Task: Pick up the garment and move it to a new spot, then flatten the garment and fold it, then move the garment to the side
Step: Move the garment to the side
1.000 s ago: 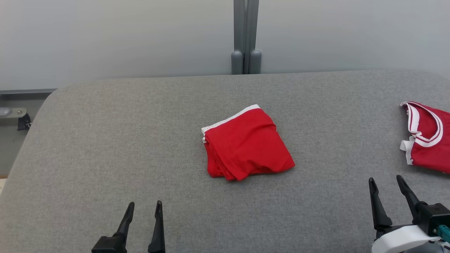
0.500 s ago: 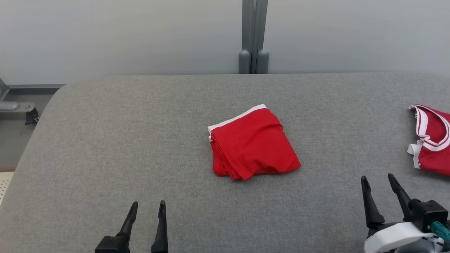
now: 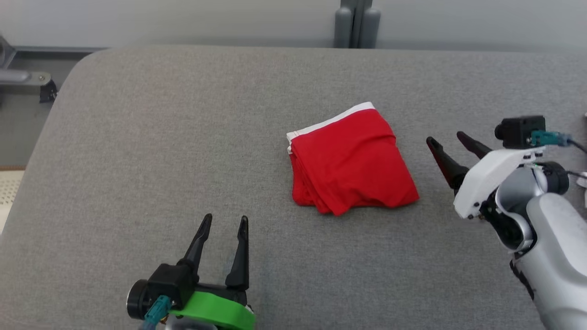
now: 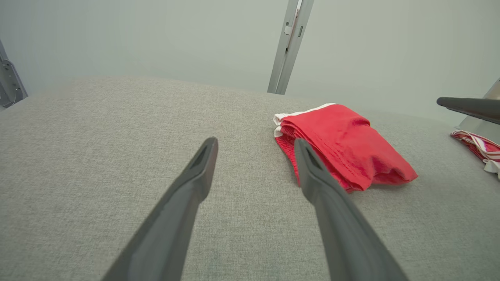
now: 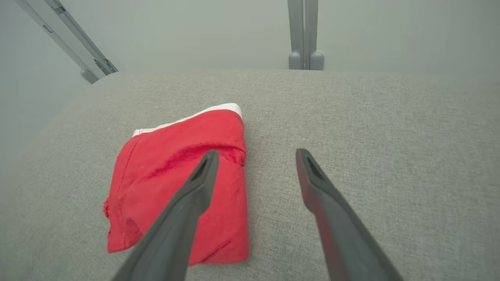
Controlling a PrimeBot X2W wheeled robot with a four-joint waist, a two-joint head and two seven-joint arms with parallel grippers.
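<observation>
Garment [image 3: 351,160], red w/ a white band along its far edge, lay folded into a rough square packet near the middle of the grey fabric-covered desk [image 3: 137,137]. Its stacked layer edges showed on its left side, and one corner stuck out toward the robot's right. Nothing touched it.

Just to its right in the head view was the right gripper [image 3: 444,136], fingers spread w/ nothing btwn them. The tips pointed up-left past the garment's right edge, clear of the cloth. In the right wrist view one finger crossed in front of the red fabric and the other in front of bare desk. The tip of one of its fingers also poked in at the right edge of the left wrist view, above the desk surface.

Nearer the robot and off to the garment's left sat the left gripper [image 3: 225,219], also spread and empty, fingers pointing away from the robot, well apart from the garment.

At the desk's far right, seen in the left wrist view, lay a second garment [image 4: 474,144], red w/ white stripes, well apart from the first. Behind the desk's far edge stood a grey double post [image 3: 357,23] against a pale wall.
</observation>
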